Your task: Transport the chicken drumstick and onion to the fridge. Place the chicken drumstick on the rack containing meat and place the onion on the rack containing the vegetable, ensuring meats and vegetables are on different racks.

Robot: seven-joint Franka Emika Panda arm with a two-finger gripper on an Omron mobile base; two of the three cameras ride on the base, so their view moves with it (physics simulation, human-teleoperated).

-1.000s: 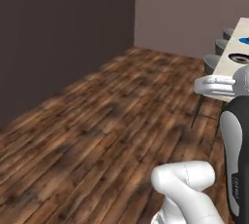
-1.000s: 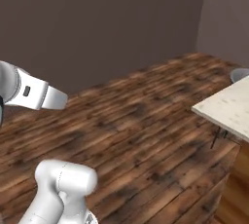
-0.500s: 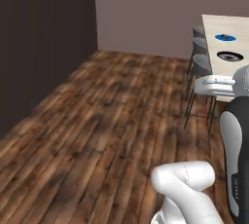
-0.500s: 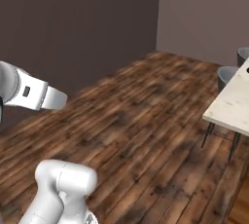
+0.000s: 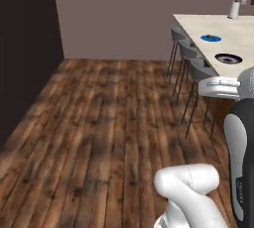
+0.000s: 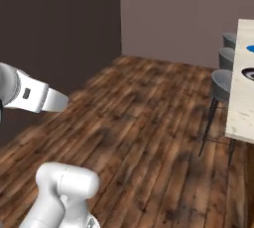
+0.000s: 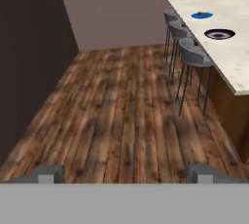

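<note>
Wooden floor [image 5: 99, 123] stretched ahead, pale counter [image 5: 233, 38] with grey stools [image 5: 196, 71] on the right.
Hand [image 7: 124, 173] rode with fingertips apart, empty, probably in transit; drumstick, onion and fridge unseen.

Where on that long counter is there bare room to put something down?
The counter is bare along its near end, this side of the dark bowl. Between the bowl and the blue plate the gap is narrower. The stools line its floor-side edge.
</note>
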